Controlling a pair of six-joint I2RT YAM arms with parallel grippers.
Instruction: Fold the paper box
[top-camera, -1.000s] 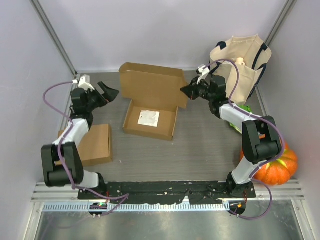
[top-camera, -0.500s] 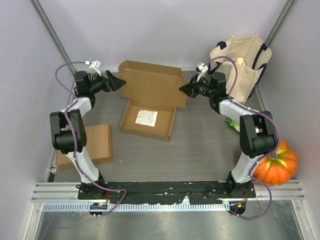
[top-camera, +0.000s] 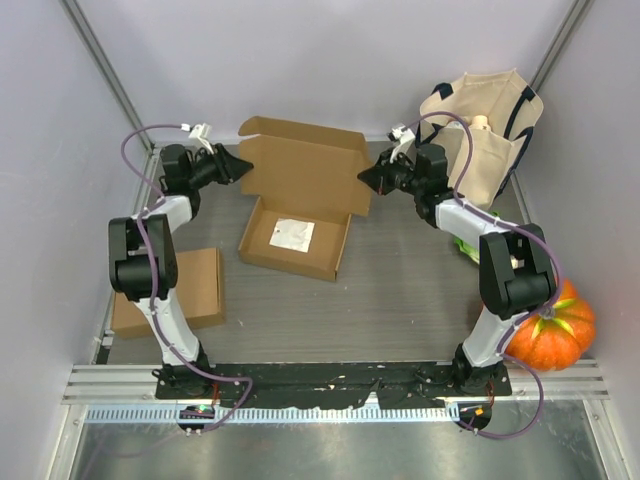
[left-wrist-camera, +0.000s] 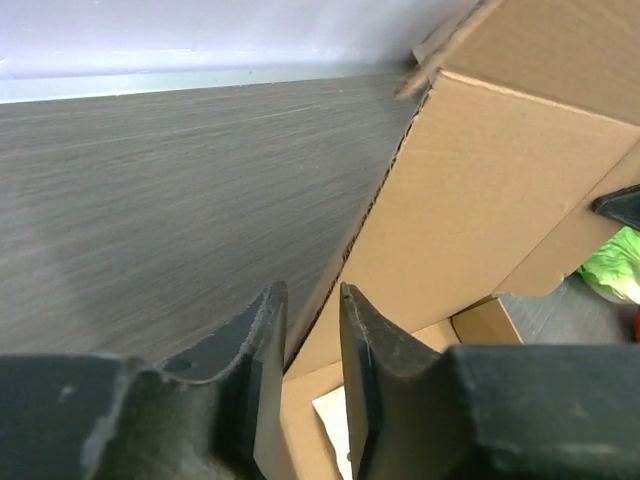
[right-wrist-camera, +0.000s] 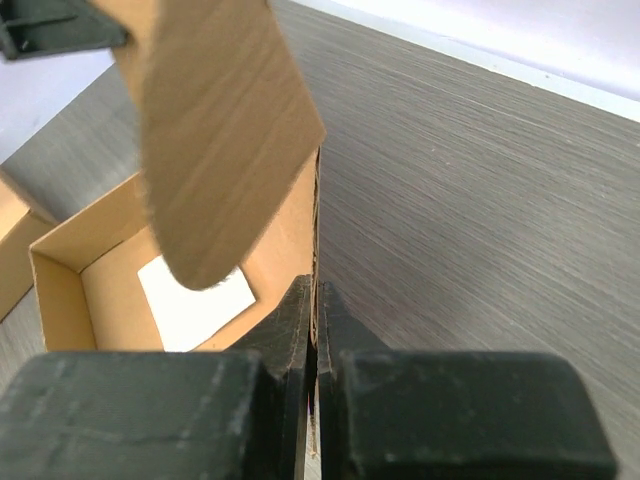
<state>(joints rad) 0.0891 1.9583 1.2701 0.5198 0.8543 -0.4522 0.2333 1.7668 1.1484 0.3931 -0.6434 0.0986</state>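
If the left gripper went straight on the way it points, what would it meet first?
The left edge of the cardboard lid: the left gripper straddles it, so the card would probably reach the finger bases almost at once.

Matt brown cardboard box (top-camera: 305, 172) on grey wood-grain table (top-camera: 400, 290)

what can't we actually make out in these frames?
- Left gripper: too small from above; in its wrist view its own fingers hide whether they pinch the lid.
- White slip in the box: print too small, top view.
- Bag: its walls hide the contents, top view.
- Green thing: cut off by the left wrist view's edge, mostly behind the right arm from above.
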